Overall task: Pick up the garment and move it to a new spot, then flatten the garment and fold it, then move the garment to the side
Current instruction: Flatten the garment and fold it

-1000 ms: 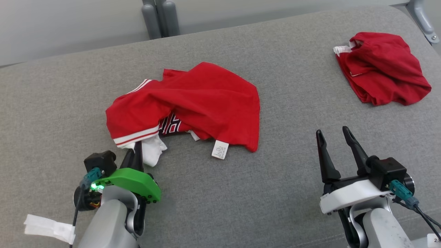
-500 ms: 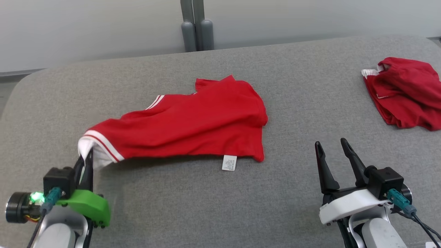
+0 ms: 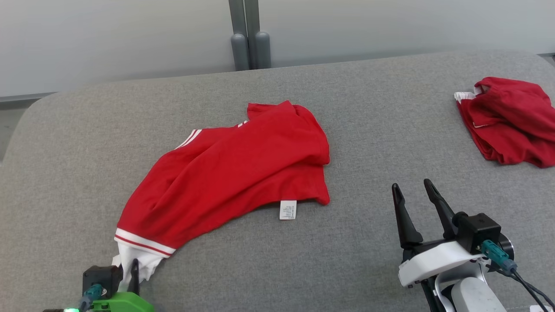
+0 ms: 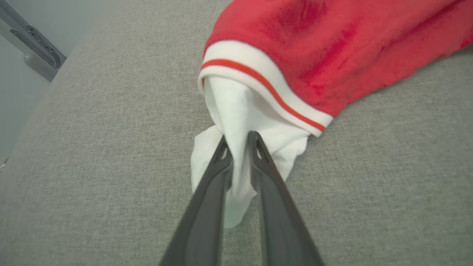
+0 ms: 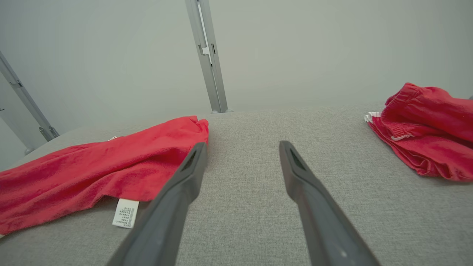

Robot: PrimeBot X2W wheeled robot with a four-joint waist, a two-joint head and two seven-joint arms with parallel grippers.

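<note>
L pincer (image 4: 240, 137) is pinching the white lining (image 4: 244, 111) that pokes out of the red garment (image 3: 234, 173) at its striped hem, by the near-left edge of the grey padded desk (image 3: 381, 99). The rest of the garment lies rumpled mid-desk, with its label (image 3: 288, 209) on the near edge. R pincer (image 3: 412, 190) is spread wide, empty, hovering near-right. To flatten well, pull low & steady along the desk, not up. R should prob. take the label-side corner so the cloth stretches btwn both. Steer clear of the other red bundle (image 3: 511, 121) far right.

Bright, diffuse light leaves a faint shadow under the garment (image 3: 234, 173); wrist views bend at edges.
</note>
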